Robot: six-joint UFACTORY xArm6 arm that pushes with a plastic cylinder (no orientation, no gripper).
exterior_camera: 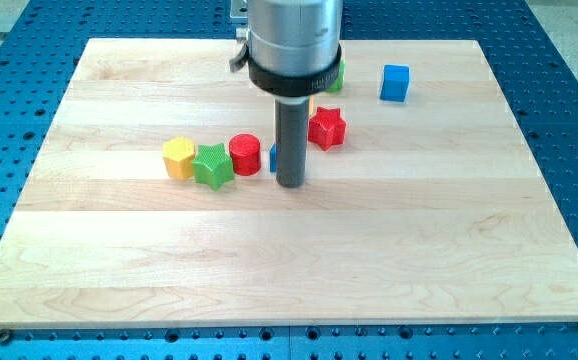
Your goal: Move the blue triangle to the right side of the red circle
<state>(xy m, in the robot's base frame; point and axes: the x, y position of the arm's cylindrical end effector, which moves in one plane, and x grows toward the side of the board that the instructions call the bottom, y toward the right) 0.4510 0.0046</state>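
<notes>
Wooden desk (119, 260) on a blue perforated base (569, 60), seen from the desk's near edge. The tool is a plain dark rod (290, 140) hanging from a grey housing; it holds nothing, and there is no opening to call wide or narrow. My tip (289, 184) is down on the desk, at about the middle. A row of blocks runs toward the desk's left edge from the rod. First is the blue triangle (272, 158), just a blue sliver poking out at the view's left of the rod, so its shape can't be made out. It sits between the rod and the red circle (245, 154), right against the rod and close to or touching the circle. Can't tell which. Next is a green star (212, 165) touching the red circle, then a yellow block (179, 158), roughly hexagonal, touching the star. A red star (326, 128) sits just to the view's right of the rod, slightly nearer the far edge. A green block (337, 78) is mostly hidden behind the housing near the far edge, shape unclear. A blue cube (395, 83) stands alone toward the far right corner, well apart from the row.
</notes>
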